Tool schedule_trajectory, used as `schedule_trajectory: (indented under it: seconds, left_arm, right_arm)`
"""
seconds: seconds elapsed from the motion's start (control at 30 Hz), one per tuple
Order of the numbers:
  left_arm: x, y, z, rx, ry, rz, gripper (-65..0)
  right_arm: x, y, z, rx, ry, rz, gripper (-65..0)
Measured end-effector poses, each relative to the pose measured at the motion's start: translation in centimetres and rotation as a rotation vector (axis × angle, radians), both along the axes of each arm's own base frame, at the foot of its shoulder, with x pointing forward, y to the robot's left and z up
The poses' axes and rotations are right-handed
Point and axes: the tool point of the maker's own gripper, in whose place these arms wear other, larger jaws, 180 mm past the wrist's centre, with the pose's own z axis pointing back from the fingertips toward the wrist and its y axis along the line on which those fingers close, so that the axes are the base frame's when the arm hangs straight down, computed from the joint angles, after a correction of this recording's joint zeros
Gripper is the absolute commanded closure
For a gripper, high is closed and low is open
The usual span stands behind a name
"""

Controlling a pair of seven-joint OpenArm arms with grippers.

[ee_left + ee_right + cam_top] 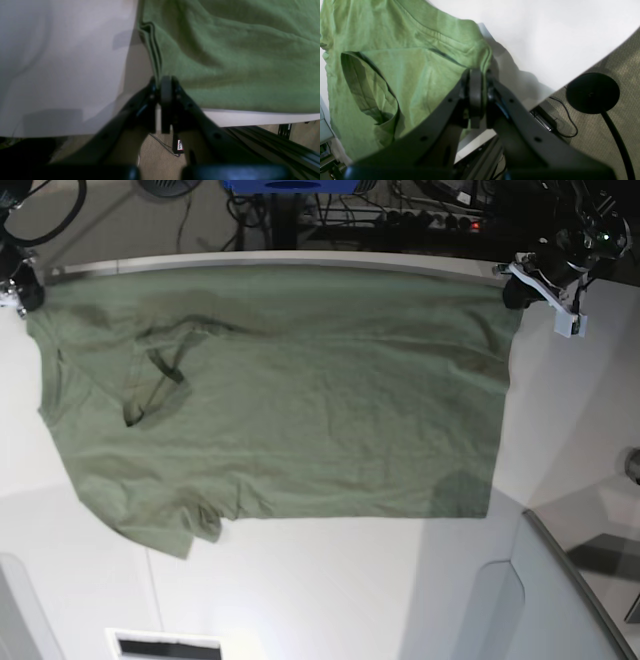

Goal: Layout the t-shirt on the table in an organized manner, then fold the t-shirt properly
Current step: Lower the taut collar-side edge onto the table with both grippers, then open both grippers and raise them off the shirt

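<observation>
Left wrist view: left gripper [165,83] is clenched on the hem corner of the t-shirt [237,57], jaws pressed together with cloth pinched between them; the green fabric spreads away to the right and far side of the pincer, bare table [62,70] to its left, table edge just under the jaws. Right wrist view: right gripper [477,81] is clenched on the shoulder/sleeve edge of the t-shirt [402,67], the neck opening lying to its left, white table [545,37] on the far right, a black round stand base [592,93] down on the floor. Base view: t-shirt [290,395] lies spread over the far half of the table [330,590], long axis left to right, collar end at scene left, hem at scene right. Right gripper [20,292] holds the far-left corner, left gripper [515,288] the far-right corner, so the far edge is pulled straight between them along the table's far rim. Near-left sleeve looks bunched, collar region wrinkled. Judgement: still the layout stage; cloth lies nearward of both pincers, and the next move is likely that both open and let go of it. No containers in view.
</observation>
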Motion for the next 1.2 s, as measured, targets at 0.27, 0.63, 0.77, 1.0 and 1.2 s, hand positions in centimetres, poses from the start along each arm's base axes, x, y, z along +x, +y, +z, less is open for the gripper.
schedule_trajectory:
  seconds: [0.27,0.63,0.77,1.0,1.2]
  left_arm:
    - [-1.0,0.8,-0.8,0.082,0.073,-0.043,0.0]
    - [-1.3,0.9,-1.2,0.108,0.097,-0.043,-41.8]
    - [-0.8,1.4,-0.9,0.12,0.087,-0.036,-53.2]
    - [0.5,4.6,0.8,0.177,0.051,-0.002,-54.0]
    - [2.4,10.6,3.7,0.237,-0.023,0.121,-54.0]
  right_arm:
    - [-0.1,0.8,-0.4,0.016,-0.002,-0.01,-14.3]
    - [0.2,0.7,-0.2,0.013,-0.011,-0.014,-39.6]
    - [0.2,0.4,-0.1,0.007,-0.014,-0.015,-39.8]
    - [2.9,-2.1,1.9,-0.055,-0.055,0.0,-40.4]
    - [9.9,-3.6,5.0,-0.125,-0.119,0.137,-40.5]
